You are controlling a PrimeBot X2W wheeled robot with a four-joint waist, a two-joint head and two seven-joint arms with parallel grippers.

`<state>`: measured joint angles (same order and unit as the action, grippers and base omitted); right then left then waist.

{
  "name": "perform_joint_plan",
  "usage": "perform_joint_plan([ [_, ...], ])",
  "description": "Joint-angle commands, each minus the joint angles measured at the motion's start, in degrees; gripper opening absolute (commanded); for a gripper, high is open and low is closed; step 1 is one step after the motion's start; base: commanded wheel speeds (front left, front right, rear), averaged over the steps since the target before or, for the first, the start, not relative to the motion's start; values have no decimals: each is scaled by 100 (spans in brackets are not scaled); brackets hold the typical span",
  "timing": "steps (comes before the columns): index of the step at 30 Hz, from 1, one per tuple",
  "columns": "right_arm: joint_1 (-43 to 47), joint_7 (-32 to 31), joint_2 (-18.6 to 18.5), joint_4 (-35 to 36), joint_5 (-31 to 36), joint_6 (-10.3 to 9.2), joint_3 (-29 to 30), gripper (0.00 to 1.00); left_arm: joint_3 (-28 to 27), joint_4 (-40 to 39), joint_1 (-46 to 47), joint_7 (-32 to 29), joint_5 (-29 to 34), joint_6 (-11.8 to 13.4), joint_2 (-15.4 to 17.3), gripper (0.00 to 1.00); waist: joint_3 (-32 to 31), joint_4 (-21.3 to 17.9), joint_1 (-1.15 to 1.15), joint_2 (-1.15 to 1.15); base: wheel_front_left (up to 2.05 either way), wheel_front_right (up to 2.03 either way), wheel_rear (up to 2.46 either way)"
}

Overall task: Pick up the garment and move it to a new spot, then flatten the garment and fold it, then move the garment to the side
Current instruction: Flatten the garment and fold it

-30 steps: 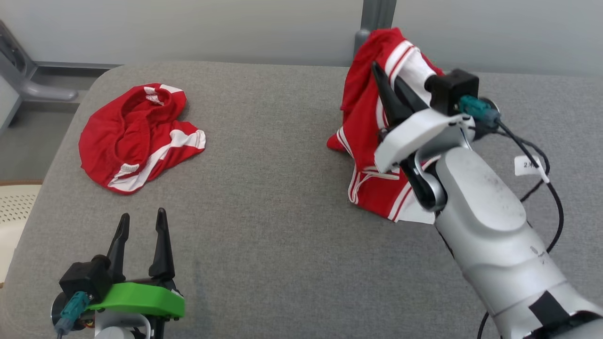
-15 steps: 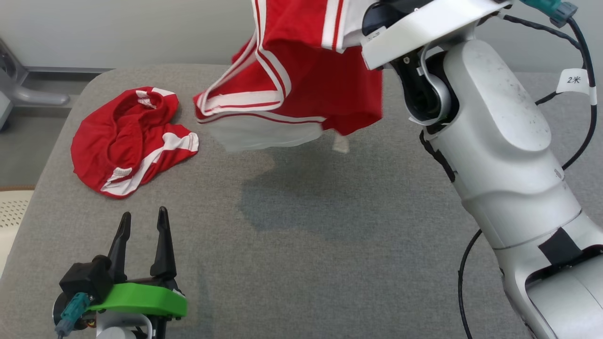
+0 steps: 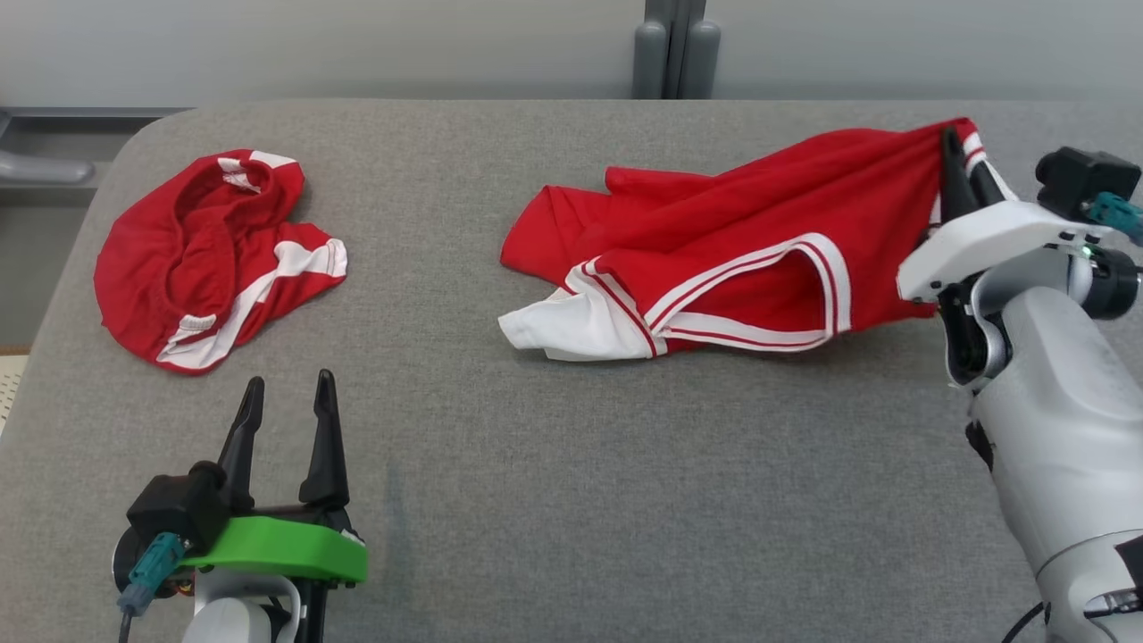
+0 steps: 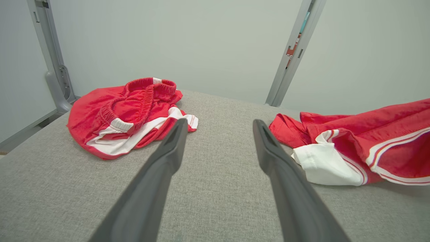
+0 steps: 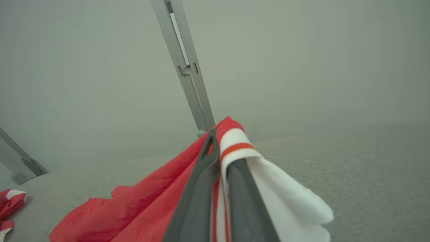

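The right gripper (image 3: 954, 147) is clamped on the striped hem of the red jersey (image 3: 741, 223) near the right edge of the grey padded table (image 3: 571, 464). The jersey trails left to mid-table. The left gripper (image 3: 289, 379), fingers apart, sits front-left beside bare surface. Crumpled red shorts (image 3: 205, 250) lie far left.

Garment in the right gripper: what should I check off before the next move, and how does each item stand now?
1. Grip: the right gripper is shut on the striped edge of the garment: ok.
2. Support: the far end of the garment rests on the table: ok.
3. Flatness: not ok, the garment lies creased and doubled over.
4. Second arm ready: the left gripper is open and holds nothing: ok.
5. Clearance: the garment lies apart from the red shorts: ok.
6. Number of layers pinched: cannot tell.
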<state>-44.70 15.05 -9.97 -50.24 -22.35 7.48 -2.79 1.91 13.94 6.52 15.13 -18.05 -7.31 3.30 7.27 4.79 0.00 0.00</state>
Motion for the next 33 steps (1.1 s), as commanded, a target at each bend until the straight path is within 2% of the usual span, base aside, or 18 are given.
perform_joint_plan([
  [1,72,16,-32,-139,161,1,122,100,11,4,102,3,-22,-21,61,100,50,-20,0,0,0,0,0],
  [10,202,-13,-229,-660,1097,0,563,100,60,71,56,3,-64,-22,73,100,-61,55,0,0,0,0,0],
  [13,400,-289,-204,-666,1409,-1,739,100,12,80,-37,3,-64,-22,71,100,-169,57,0,0,0,0,0],
  [19,998,-815,-116,-131,2030,-1,1269,100,-57,47,-161,3,-48,-22,55,100,-306,3,0,0,0,0,0],
  [23,1561,-1078,105,634,2334,-1,1510,100,-54,34,-181,3,-43,-22,44,100,-355,-28,0,0,0,0,0],
  [24,1874,-1166,295,1125,2390,-1,1409,100,-65,31,-198,3,-47,-22,40,100,-366,-51,0,0,0,0,0],
  [27,2218,-1370,490,1874,2329,-1,962,100,-102,14,-209,3,-37,-22,42,100,-365,-105,0,0,0,0,0],
  [30,2400,-1709,609,2324,2059,-1,338,100,-123,-2,-177,3,-19,-22,42,100,-328,-132,0,0,0,0,0],
  [33,2404,-2048,667,2462,1699,-1,-347,100,-90,-13,-109,3,-8,-22,36,100,-271,-112,0,0,0,0,0],
])
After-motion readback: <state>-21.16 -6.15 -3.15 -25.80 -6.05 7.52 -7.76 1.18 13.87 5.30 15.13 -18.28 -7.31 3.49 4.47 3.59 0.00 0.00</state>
